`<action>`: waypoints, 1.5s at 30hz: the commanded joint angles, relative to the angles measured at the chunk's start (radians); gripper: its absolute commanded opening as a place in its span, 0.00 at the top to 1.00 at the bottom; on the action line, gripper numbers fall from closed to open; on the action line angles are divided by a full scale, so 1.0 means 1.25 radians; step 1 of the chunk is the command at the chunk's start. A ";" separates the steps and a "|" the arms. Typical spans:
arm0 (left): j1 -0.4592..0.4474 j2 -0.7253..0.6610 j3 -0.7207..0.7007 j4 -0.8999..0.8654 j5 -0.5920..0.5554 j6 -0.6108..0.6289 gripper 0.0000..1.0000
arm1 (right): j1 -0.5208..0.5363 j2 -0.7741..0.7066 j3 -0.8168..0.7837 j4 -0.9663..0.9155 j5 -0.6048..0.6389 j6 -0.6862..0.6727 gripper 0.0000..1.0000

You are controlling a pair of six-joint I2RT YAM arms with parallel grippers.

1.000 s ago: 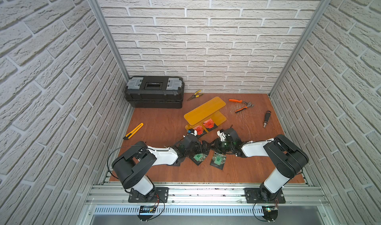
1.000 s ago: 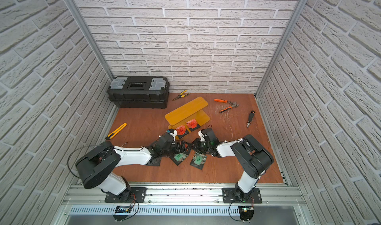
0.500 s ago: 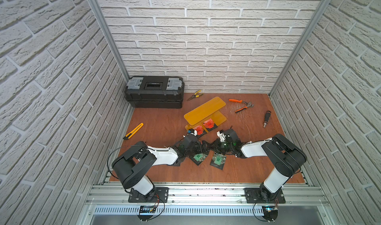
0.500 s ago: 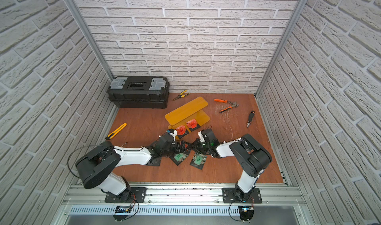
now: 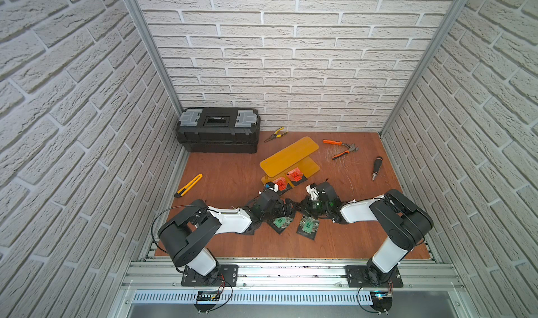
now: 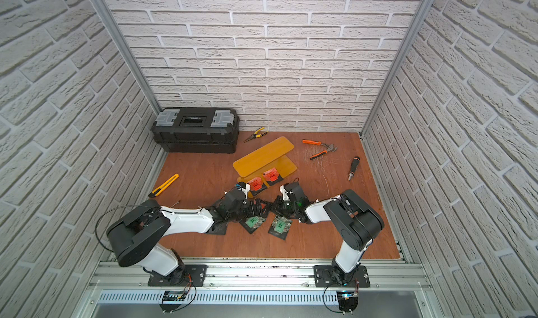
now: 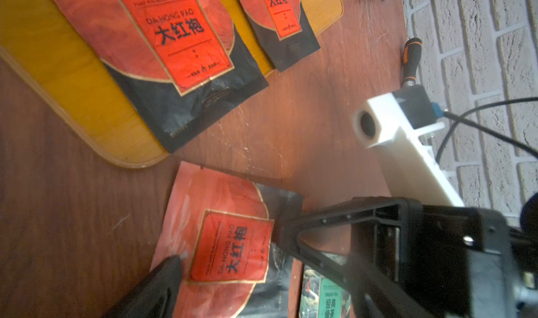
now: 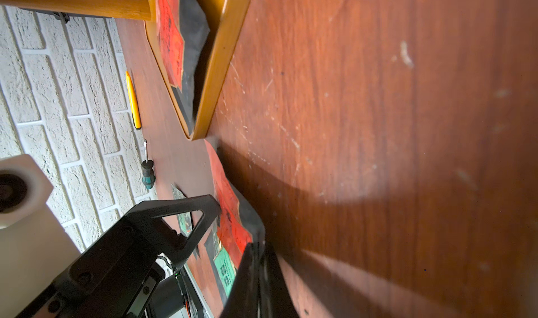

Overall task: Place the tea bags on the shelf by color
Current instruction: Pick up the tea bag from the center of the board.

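One red tea bag [image 7: 227, 243] off shelf [image 7: 72, 77] corner: right gripper [image 8: 259, 252] clenched on its edge, left gripper [image 5: 283, 210] splayed; shallow pinch could slip.

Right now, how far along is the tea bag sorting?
Done: two red tea bags lie on the lower tier of the shelf. In hand: the right gripper is shut on the edge of the third red tea bag, on the table; the left gripper is open beside it. Left: that bag, plus the green tea bags, two visible on the table.
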 commanded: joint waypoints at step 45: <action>0.037 -0.331 -0.079 -0.253 -0.148 0.054 0.02 | -0.137 -0.366 0.012 -0.356 0.006 -0.168 0.97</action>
